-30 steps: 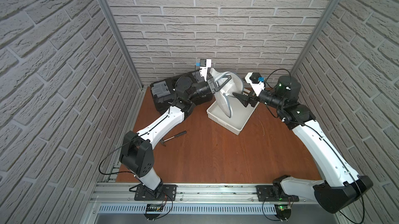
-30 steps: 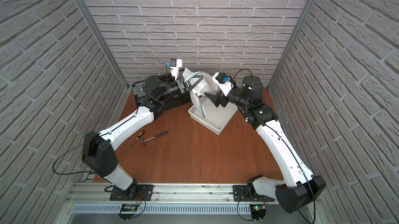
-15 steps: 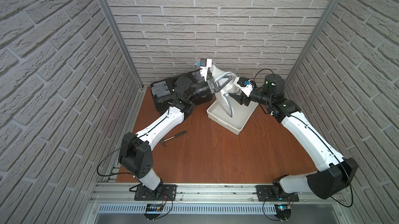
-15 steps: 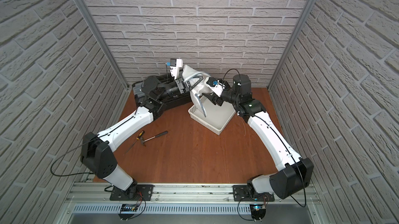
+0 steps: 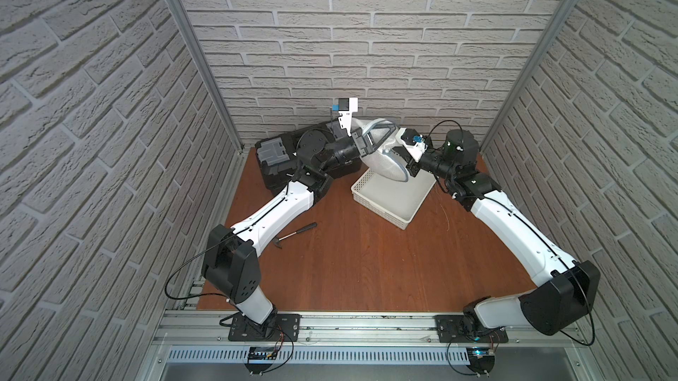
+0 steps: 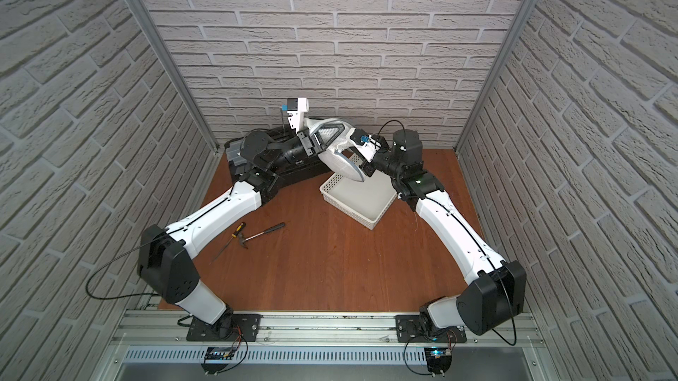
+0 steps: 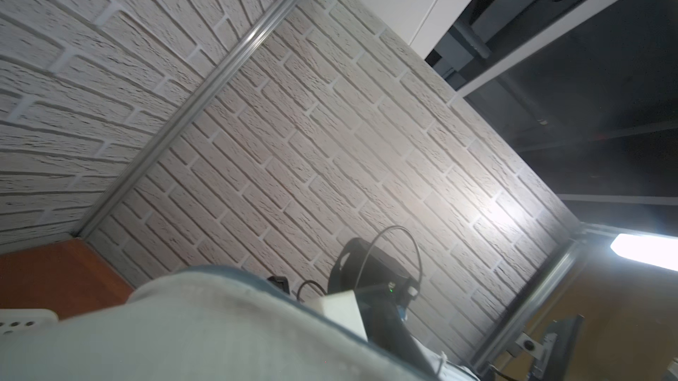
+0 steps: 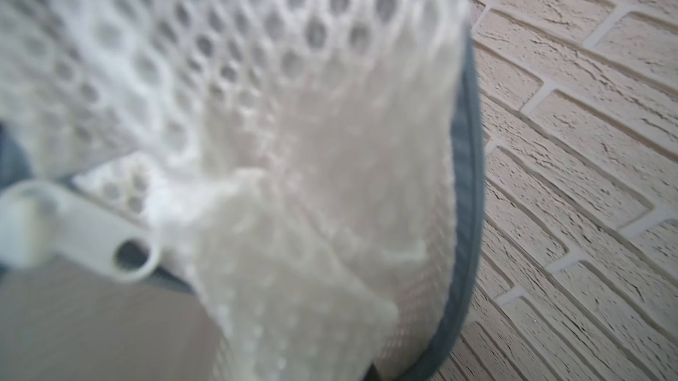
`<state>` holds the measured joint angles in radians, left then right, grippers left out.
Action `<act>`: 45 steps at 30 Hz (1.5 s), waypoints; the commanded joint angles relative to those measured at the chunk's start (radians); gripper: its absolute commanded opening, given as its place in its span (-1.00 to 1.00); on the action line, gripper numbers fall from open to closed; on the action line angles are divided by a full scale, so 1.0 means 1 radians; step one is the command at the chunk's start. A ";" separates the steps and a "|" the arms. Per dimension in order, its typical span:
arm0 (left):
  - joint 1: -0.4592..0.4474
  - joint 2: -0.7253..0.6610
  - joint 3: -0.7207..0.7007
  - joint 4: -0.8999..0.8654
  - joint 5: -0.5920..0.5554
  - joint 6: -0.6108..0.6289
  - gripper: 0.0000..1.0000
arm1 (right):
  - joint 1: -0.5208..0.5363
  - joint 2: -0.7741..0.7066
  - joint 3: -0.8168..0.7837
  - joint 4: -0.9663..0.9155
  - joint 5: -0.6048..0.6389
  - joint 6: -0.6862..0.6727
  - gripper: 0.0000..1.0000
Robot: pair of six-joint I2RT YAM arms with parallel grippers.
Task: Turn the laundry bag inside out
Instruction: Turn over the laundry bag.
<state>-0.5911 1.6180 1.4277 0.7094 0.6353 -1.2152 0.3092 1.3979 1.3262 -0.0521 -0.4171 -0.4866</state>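
**Laundry bag (image 5: 385, 162), white mesh with grey trim: aloft between the two grippers.**
Right gripper (image 5: 405, 164): closed on the bag's mesh at one side, fingertips hidden by fabric. Left gripper (image 5: 368, 140): at the bag's grey-rimmed mouth on the opposite side; whether its jaws are parted cannot be told. Below both grippers: white perforated basket (image 5: 381, 210) on the wooden table (image 5: 367, 269). Behind the left gripper's wrist: black tool case (image 5: 275, 155). Well apart, beside the left arm: hammer (image 5: 295, 234).
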 commanded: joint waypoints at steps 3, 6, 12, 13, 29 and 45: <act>0.037 -0.041 -0.029 -0.300 -0.279 -0.002 0.54 | 0.009 -0.102 -0.103 -0.039 0.128 0.238 -0.94; 0.066 -0.057 -0.074 -0.440 -0.371 -0.037 0.66 | 0.024 -0.139 -0.171 -0.151 0.224 0.341 -0.94; 0.089 -0.101 -0.140 -0.679 -0.496 -0.086 0.75 | 0.025 -0.206 -0.221 -0.305 0.392 0.359 -0.95; 0.091 -0.105 -0.145 -0.722 -0.508 -0.097 0.75 | 0.025 -0.209 -0.212 -0.327 0.417 0.348 -0.94; 0.086 0.092 0.037 -0.626 0.076 -0.133 0.93 | 0.066 -0.110 -0.115 -0.408 0.373 0.215 -0.94; 0.036 0.140 0.088 -0.734 0.142 -0.131 0.97 | 0.171 0.005 -0.066 -0.129 0.392 0.420 -0.95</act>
<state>-0.5293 1.7344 1.4765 -0.0265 0.7071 -1.3529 0.4534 1.3926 1.2251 -0.2974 -0.0410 -0.0597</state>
